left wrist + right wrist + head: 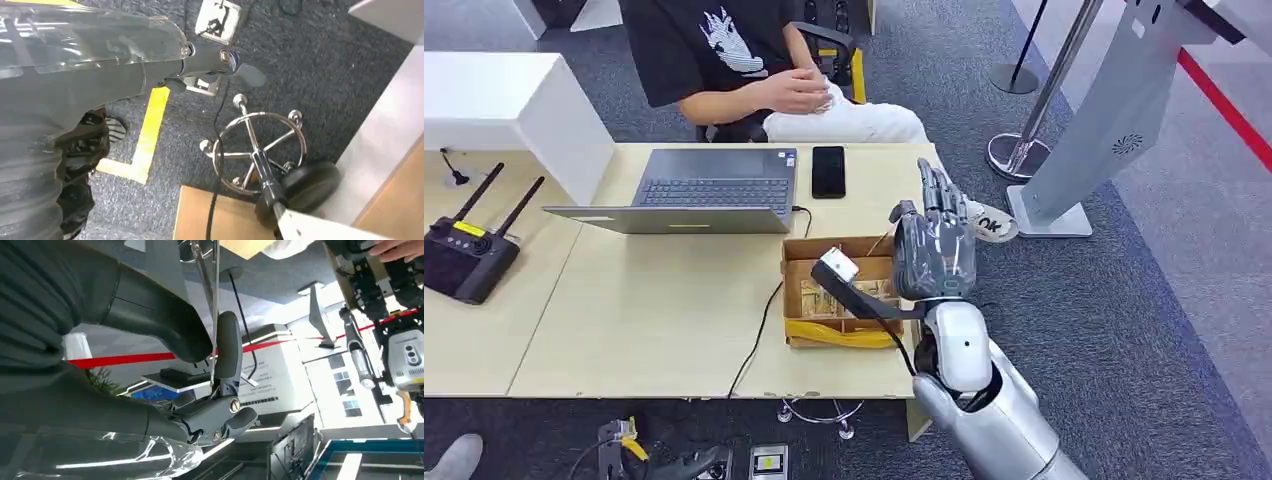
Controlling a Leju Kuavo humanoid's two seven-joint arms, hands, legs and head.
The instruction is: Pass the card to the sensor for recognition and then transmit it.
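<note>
Right hand (934,245) raised over the right end of the table (654,310), back of the hand to the head camera, fingers pointing up and away. Pinches the card (215,315) between thumb and a dark finger; seen edge-on as a thin strip in the right wrist view, and as a thin line left of the hand from above. Held upright, probably so a flat face can be shown to the sensor (836,266). Recognition step judged not yet done. Person (754,60) seated across the table, likely there to receive it. Left hand (150,55) hangs toward the floor, released, grasping nothing.
</note>
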